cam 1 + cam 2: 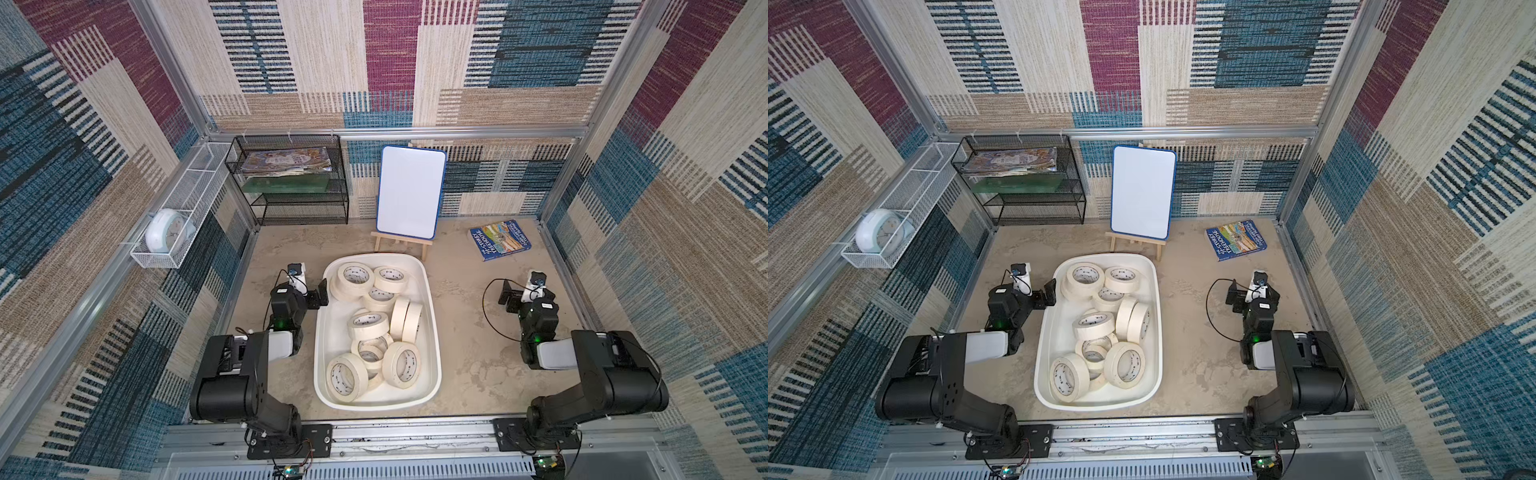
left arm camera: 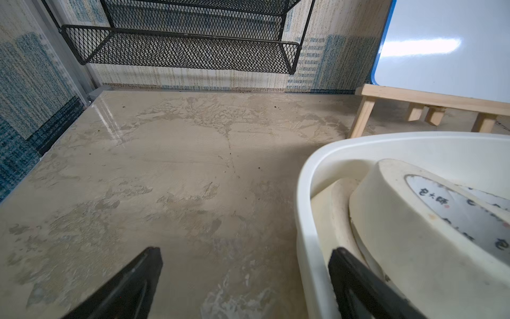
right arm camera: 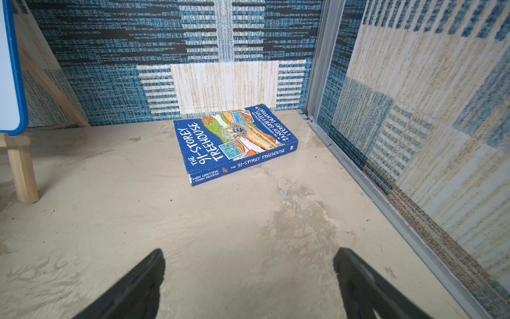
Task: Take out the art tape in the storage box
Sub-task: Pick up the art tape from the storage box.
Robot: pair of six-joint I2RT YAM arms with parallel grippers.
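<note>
Both top views show the white storage box (image 1: pixel 332 328) mid desk (image 3: pixel 138 207), with the art tape (image 1: pixel 368 324) piled inside it, while the left pincer (image 2: pixel 245 250) is held spread wide right by its rim and the right pincer (image 3: pixel 249 250) is parked spread, well off to the side.

patchwork woven walls (image 1: pixel 390 62) in blue, maroon, cream; aluminium frame rails (image 1: pixel 457 132). mottled beige bench (image 1: pixel 469 332). black mesh shelf (image 1: pixel 305 208) at back, whiteboard (image 1: pixel 411 191) on wooden easel (image 1: pixel 401 241) beside it.
</note>
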